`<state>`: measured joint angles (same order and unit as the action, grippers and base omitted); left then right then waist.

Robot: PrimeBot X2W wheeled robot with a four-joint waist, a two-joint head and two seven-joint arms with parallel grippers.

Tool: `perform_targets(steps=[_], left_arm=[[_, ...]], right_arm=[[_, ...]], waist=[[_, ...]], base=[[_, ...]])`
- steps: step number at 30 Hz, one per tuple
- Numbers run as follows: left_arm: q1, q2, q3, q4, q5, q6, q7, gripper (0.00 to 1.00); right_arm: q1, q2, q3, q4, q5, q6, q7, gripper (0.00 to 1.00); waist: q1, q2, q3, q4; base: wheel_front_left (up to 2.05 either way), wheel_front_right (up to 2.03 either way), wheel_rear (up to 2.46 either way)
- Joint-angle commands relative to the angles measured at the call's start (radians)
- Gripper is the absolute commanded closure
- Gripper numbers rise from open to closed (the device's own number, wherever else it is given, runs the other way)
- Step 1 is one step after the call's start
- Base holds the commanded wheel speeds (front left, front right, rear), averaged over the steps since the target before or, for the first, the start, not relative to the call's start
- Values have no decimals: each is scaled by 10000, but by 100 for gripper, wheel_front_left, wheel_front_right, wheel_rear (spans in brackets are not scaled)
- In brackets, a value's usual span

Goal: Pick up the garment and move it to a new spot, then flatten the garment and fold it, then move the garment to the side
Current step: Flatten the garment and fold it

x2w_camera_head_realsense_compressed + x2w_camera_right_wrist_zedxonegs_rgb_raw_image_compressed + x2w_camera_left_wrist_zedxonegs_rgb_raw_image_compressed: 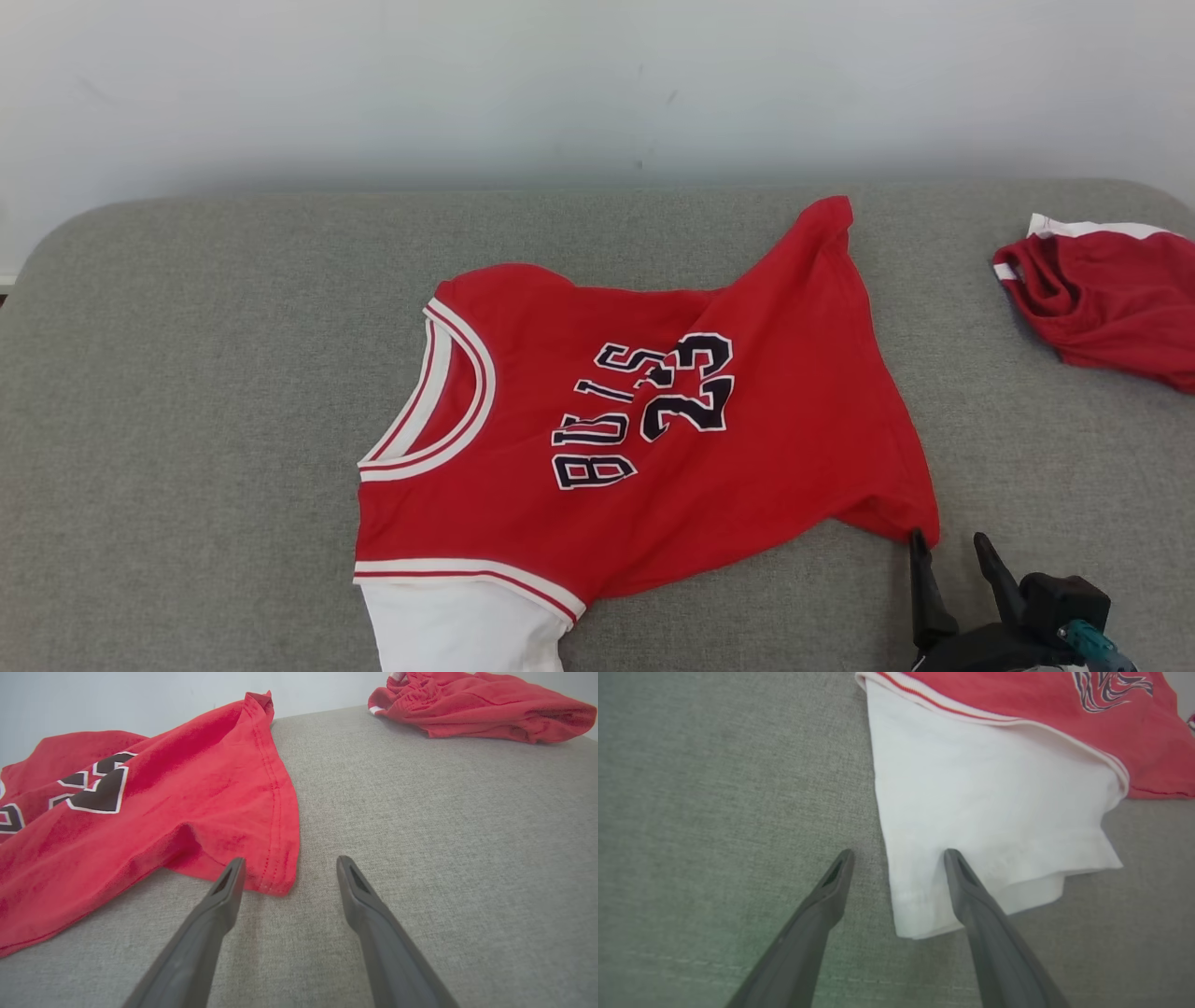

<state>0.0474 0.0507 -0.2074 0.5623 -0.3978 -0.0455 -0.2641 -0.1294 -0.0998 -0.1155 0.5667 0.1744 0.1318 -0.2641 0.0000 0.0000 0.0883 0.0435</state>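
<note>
On the grey cushion (187, 373) the red shirt (653, 439) lies spread out. The left gripper (899, 851) stands wide open astride the edge of its white sleeve (985, 802); the right gripper (948, 539), also wide, sits by the hem corner.

A broad grey upholstered surface (187, 392) of coarse woven fabric spans the head view, its far corners rounded, and it runs up to a plain pale wall (373, 84). The wall carries a few small dark scuff marks (640, 164) near its middle. Soft, even light leaves a faint shadow where wall and upholstery meet, and the left wrist view shows a stitched seam (691, 963) crossing the fabric.
</note>
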Motion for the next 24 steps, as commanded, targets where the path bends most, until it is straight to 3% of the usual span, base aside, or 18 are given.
perform_targets(steps=[1,5,6,7,8,9,15,24], left_arm=[[-212,-8,-38,139,-134,-67,-1,0],[-511,-30,-416,732,-520,-220,62,0],[-575,-51,-526,902,-637,-276,76,0],[-634,-62,-652,1099,-730,-319,102,51],[-705,-71,-764,1258,-793,-354,129,78],[-768,-93,-835,1342,-871,-396,128,100],[-665,-61,-661,969,-1022,-392,50,100],[246,-6,735,-1791,-433,-305,-13,100]], right_arm=[[-162,-25,5,149,5,-27,4,0],[-588,-63,124,905,31,-27,4,0],[-677,-49,118,1112,108,-27,4,18],[-732,-37,169,1316,141,-27,6,95],[-787,-61,205,1444,174,-27,6,100],[-846,-78,236,1503,209,-27,6,100],[-421,-144,184,893,369,-28,4,100],[803,-708,535,-1237,681,-28,4,100]], waist=[[0,0,73,24],[0,0,139,75],[0,0,137,96],[0,0,126,120],[0,0,102,155],[0,0,85,173],[0,0,-99,215],[0,0,-259,107]], base=[[0,0,0],[0,0,0],[0,0,0],[0,0,0],[0,0,0],[0,0,0],[0,0,0],[0,0,0]])
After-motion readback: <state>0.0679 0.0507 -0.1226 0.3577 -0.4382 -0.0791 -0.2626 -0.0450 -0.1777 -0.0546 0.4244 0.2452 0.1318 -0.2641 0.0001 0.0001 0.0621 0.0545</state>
